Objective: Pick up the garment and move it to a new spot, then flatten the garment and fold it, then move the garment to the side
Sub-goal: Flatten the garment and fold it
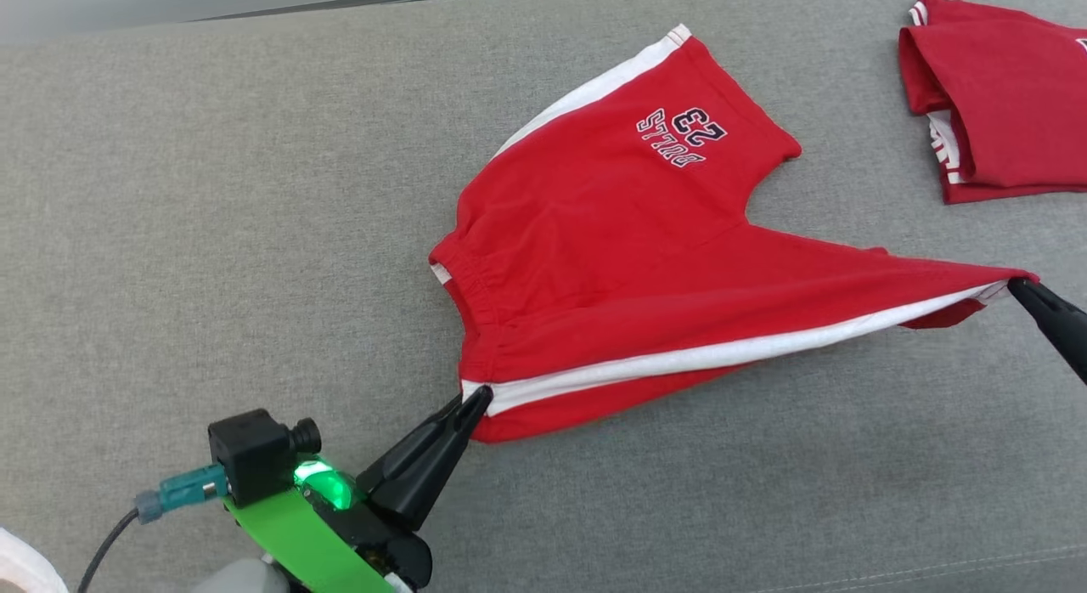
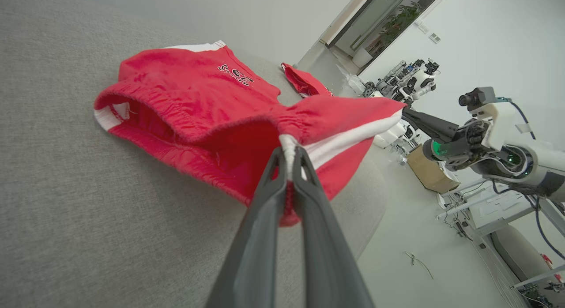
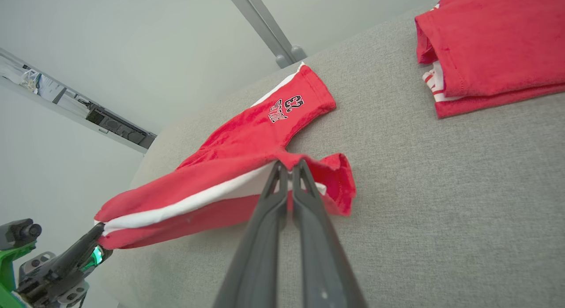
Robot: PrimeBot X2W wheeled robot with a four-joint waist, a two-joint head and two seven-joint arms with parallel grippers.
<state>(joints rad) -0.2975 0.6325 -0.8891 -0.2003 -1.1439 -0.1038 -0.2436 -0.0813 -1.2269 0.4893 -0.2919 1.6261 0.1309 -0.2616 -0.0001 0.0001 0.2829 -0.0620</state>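
The garment (image 1: 611,262) is a pair of red shorts with white side stripes and a "BULLS 23" print, on the grey cushion. My left gripper (image 1: 482,398) is shut on its waistband corner at the white stripe, seen close up with the left gripper (image 2: 289,152) pinching the stripe. My right gripper (image 1: 1017,285) is shut on the leg hem at the other end of that stripe; in its own view the right gripper (image 3: 289,167) clamps the hem. The near side of the garment (image 3: 229,184) is stretched taut between both grippers and lifted a little; the far leg lies on the cushion.
A second red garment (image 1: 994,92), folded, lies at the far right of the grey cushion (image 1: 212,236). The cushion runs on below my grippers. In the left wrist view the floor, a cardboard box (image 2: 430,171) and other equipment lie beyond the cushion.
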